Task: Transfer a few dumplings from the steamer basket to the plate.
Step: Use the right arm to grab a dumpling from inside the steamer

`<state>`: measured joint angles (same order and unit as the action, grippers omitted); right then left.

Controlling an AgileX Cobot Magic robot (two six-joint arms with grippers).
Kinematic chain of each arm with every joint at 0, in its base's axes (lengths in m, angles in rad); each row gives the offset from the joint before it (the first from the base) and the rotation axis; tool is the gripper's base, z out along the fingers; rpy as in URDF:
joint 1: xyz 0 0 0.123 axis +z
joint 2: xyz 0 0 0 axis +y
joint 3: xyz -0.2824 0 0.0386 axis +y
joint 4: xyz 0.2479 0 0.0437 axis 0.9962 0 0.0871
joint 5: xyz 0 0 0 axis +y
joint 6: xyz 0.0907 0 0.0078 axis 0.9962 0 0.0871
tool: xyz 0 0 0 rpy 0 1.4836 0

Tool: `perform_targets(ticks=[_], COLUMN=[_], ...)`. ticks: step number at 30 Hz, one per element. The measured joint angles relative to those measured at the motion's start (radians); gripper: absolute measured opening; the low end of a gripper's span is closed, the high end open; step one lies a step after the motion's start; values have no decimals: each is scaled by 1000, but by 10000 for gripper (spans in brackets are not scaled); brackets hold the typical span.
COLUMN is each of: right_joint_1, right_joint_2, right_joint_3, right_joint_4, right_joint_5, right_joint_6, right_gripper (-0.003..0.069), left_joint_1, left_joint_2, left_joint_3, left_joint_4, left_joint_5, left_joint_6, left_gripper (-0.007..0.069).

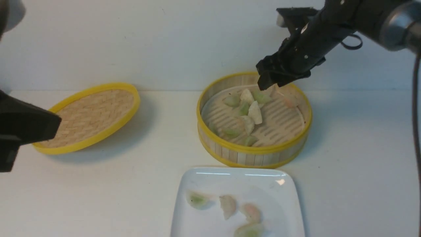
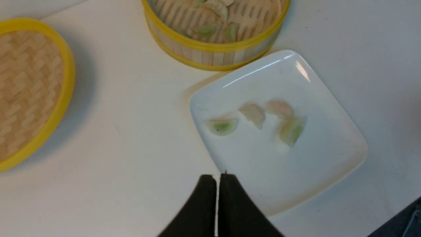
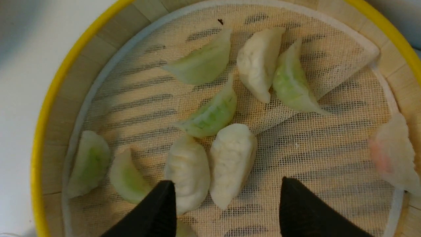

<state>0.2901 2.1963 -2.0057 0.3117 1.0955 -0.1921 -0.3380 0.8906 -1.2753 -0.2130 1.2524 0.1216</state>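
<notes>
The steamer basket (image 1: 253,154) stands at centre right with several whitish and pale green dumplings (image 1: 255,112) on its mesh-lined floor; a pinkish one (image 1: 290,102) lies near its far right wall. The white square plate (image 1: 283,197) in front of it holds several dumplings (image 1: 227,206). My right gripper (image 1: 268,84) hangs open and empty over the basket's far side; in the right wrist view its jaws (image 3: 227,204) stand wide apart above two whitish dumplings (image 3: 232,161). My left gripper (image 2: 217,179) is shut and empty, above the table at the far left.
The shallow woven yellow-rimmed lid (image 1: 88,117) lies tilted at the left, also showing in the left wrist view (image 2: 29,92). A white wall stands close behind the basket. The left arm's dark body (image 1: 23,126) covers the table's left edge.
</notes>
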Motion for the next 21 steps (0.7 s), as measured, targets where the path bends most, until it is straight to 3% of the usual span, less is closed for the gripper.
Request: perform_targets(ticks=[11, 14, 17, 21], right_joint_1=[24, 24, 24, 24], right_joint_2=[168, 179, 188, 188], right_joint_3=[-27, -31, -32, -37], right_joint_4=[4, 13, 33, 40], right_joint_5=[-106, -117, -119, -107], right_joint_6=[14, 16, 16, 16], right_gripper=[398, 351, 241, 232], left_joint_1=[2, 2, 2, 2], left_joint_2=[-86, -89, -89, -89], left_joint_3=[2, 2, 2, 2], left_joint_4=[166, 177, 184, 189], left_joint_5=[24, 24, 24, 24], left_joint_6=[-101, -104, -104, -104], left_gripper=[-6, -6, -6, -6])
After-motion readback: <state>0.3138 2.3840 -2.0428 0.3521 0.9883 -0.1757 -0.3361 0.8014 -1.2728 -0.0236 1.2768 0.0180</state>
